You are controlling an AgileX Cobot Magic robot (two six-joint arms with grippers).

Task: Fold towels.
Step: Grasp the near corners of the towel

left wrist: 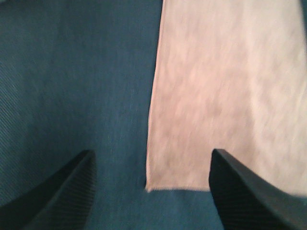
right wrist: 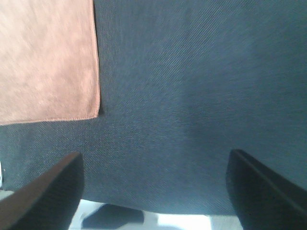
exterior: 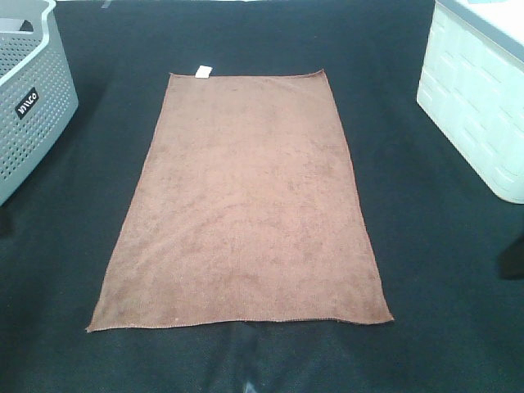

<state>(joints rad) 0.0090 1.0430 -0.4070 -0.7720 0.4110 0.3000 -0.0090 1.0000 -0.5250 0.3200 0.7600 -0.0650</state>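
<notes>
**While the brown towel (exterior: 246,205) lies spread, both tools hang apart**

Although little of either arm shows in the high view, each wrist view looks down past its own tool at the black table (exterior: 442,270). The left tool (left wrist: 151,158) has its dark fingers (left wrist: 62,191) spread wide, holding nothing, with a hemmed corner of the towel between them. The right tool (right wrist: 154,158) is likewise spread and holds nothing, over bare table with another towel corner off to one side. The towel lies flat and unfolded mid-table, its white tag (exterior: 203,71) at a far corner, between a grey perforated basket (exterior: 33,106) and a white bin (exterior: 483,98).
</notes>
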